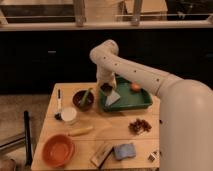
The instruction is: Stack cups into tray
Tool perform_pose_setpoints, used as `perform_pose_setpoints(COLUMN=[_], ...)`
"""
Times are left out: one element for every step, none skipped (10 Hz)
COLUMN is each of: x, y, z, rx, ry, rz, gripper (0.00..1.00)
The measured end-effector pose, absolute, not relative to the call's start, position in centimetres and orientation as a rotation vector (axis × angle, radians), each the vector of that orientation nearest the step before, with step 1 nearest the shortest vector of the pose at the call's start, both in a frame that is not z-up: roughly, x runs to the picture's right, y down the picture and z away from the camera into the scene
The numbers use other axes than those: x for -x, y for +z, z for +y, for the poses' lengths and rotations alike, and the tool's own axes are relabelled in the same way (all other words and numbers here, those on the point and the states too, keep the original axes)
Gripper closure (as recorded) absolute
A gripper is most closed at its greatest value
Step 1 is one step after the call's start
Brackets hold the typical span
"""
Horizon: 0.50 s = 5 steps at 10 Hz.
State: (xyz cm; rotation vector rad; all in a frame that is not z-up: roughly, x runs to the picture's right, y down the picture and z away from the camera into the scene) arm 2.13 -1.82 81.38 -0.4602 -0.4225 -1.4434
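My gripper (106, 86) points down at the end of the white arm, over the left edge of the green tray (131, 104). It is shut on a small near-black cup (106, 89), held above the tray's left rim. Inside the tray lie an orange ball (135, 87) and a pale grey flat piece (112, 98). The cup's underside is hidden, so I cannot tell whether it touches the tray.
On the wooden table (110, 127): a dark-maroon bowl (82, 100) with a green utensil left of the tray, a white cup (68, 115), a black marker (59, 97), an orange bowl (58, 150), a yellow stick (80, 131), a blue sponge (124, 150), and reddish-brown bits (140, 125).
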Motion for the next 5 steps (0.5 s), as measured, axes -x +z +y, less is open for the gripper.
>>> perform_pose_setpoints(x=[-3.1, -3.7, -4.3, -5.0, -5.5], y=[81.8, 82.3, 83.1, 83.8, 84.2], z=[-1.7, -1.5, -1.1, -0.7, -0.4], rx=[0.465, 0.471, 0.481, 0.488, 0.492], ry=[-1.409, -1.375, -1.339, -1.313, -1.292], rz=[-0.426, -0.433, -0.441, -0.443, -0.440], gripper=[0.93, 0.93, 0.93, 0.93, 0.93])
